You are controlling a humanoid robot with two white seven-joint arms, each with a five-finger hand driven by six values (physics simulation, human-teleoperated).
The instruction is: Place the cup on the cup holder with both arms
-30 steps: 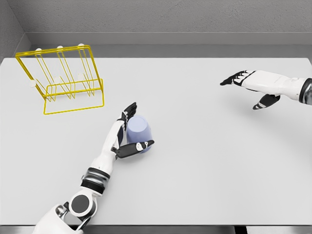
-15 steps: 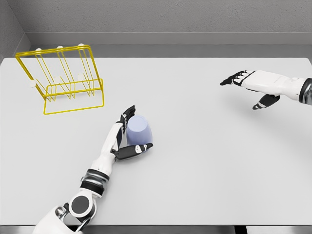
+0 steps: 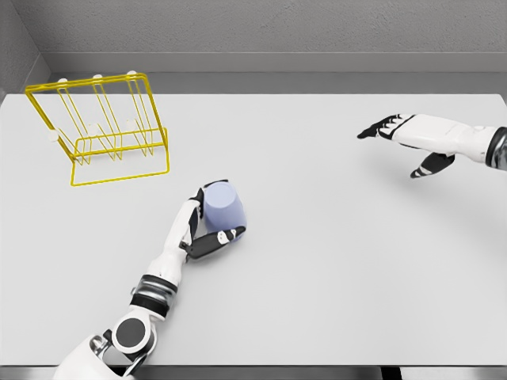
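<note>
A pale blue cup (image 3: 224, 208) stands upside down on the white table (image 3: 333, 261), left of the middle. My left hand (image 3: 212, 216) is wrapped around it, the thumb (image 3: 219, 239) across its near side and the other fingers curled behind its far edge. The yellow wire cup holder (image 3: 103, 127) stands at the back left, well apart from the cup, with white-tipped pegs along its top. My right hand (image 3: 400, 142) hovers at the far right with fingers spread and nothing in it.
A grey wall runs along the table's far edge. The table's front edge lies just below my left shoulder.
The fingers of my left hand have closed in around the cup, which has shifted slightly up and to the left. The right arm has not moved.
</note>
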